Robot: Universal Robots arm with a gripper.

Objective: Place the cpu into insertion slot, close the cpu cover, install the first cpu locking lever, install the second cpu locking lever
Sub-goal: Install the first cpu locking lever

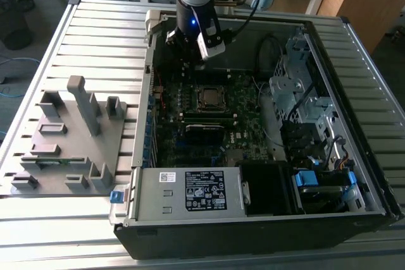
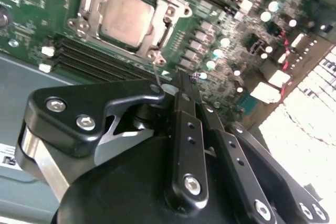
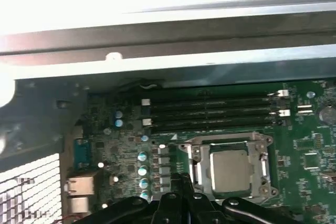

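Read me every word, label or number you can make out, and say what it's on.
Black-and-white label on the grey metal box: too small to read.
Small white sticker beside it: too small to read.
Green circuit board: its printing is blurred, unreadable.

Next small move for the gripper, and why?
Probably ease the gripper toward the insertion slot's edge: the cpu lies seated with the cpu cover flat over it, while the shut gripper hangs off to one side. Whether either lever is latched, I cannot tell.
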